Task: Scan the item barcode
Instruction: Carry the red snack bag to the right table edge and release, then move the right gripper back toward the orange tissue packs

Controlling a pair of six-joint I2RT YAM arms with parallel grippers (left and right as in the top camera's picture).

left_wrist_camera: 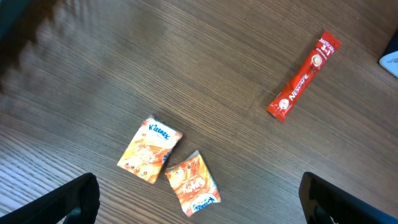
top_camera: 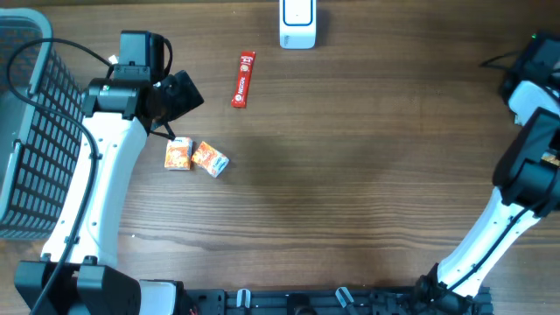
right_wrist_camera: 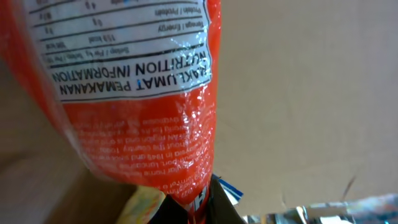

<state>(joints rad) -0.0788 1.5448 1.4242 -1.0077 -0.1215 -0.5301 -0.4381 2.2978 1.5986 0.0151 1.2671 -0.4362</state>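
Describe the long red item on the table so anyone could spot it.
Start at the white scanner at the far edge of the table. Just to its left, toward the wire basket, lies the red stick sachet. It is long, thin and red, unlike the two squarish orange tissue packets nearby.

Right wrist: red packet [right_wrist_camera: 124, 93] fills much of the frame's left half, cropped at 12 and 9 o'clock. Its small print toward 6 is blurred, and the right gripper [right_wrist_camera: 202, 205] is just a dark sliver there. Left wrist: left fingers [left_wrist_camera: 68, 202] cropped at 5 and 7. Overhead: white device [top_camera: 297, 24] cut at 12, basket [top_camera: 35, 131] at 9, right arm [top_camera: 490, 223] at 3.
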